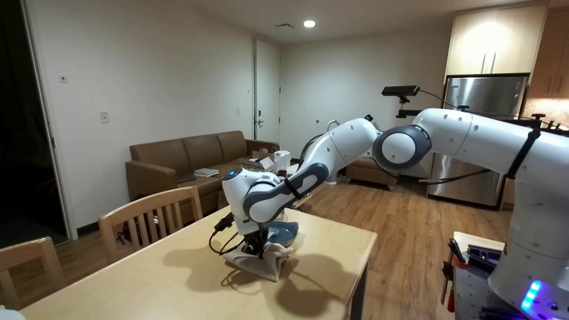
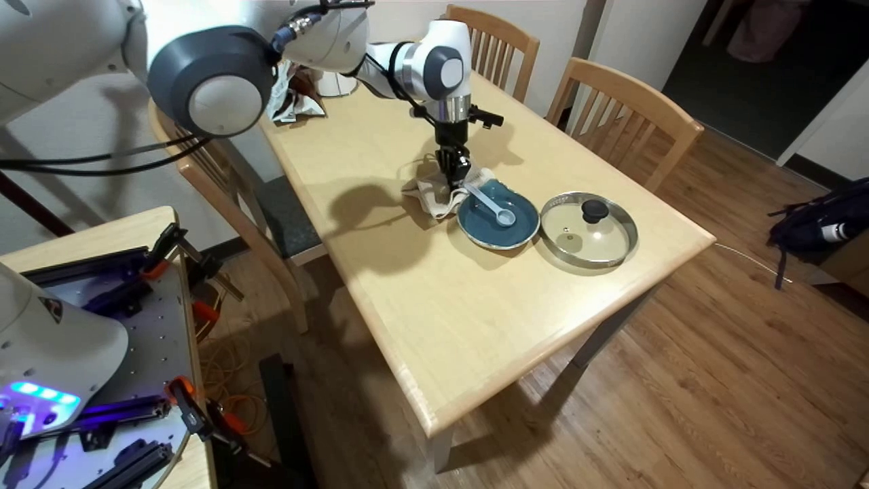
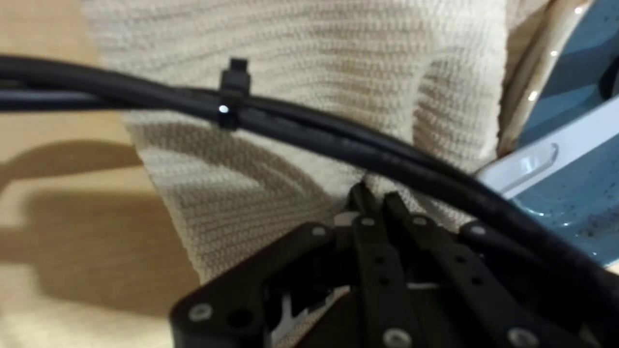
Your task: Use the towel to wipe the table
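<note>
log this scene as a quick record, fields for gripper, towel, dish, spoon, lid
gripper: jaws shut on the towel
towel: pale, ribbed, creased, beside the dish; full contact with the table unclear
dish: blue, on the table
spoon: lies in the dish, handle over its rim toward the gripper
lid: glass, metal-rimmed, on the table beside the dish, black knob up

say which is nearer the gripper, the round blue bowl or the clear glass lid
The round blue bowl holding a pale spoon, beside the beige knit towel in the gripper; the clear glass lid lies farther off.
</note>
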Controlling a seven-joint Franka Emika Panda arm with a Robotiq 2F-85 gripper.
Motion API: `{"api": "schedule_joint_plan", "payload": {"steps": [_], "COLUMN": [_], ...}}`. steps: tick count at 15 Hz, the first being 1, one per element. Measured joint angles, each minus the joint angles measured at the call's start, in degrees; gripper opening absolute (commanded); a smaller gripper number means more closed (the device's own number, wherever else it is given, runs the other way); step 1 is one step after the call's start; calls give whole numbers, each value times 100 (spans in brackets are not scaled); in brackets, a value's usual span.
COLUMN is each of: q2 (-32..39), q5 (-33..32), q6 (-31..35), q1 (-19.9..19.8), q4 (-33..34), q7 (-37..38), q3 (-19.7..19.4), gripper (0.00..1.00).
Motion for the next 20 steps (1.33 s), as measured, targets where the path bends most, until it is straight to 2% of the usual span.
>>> {"api": "schedule_joint_plan", "payload": {"steps": [6, 9, 12, 14, 16, 17, 20], "q2": [-28, 321, 767, 826, 745, 654, 153], "q5": [-2533, -3707, -4470, -4304, -4010, -3760, -2761], "q6": [-73, -641, -1376, -1722, -2077, -2178, -2154], "q1": [-1443, -2296, -2945, -2885, -2499, -2220, -1333], "q4": [-1471, -2184, -2763, -2881, -2793, -2661, -2240], "q7": [0, 0, 0, 0, 4, 19, 88], "q3": [2607, 3835, 4714, 4790, 4653, 4470, 3475], "gripper": [2, 2, 2, 2, 2, 2, 2]}}
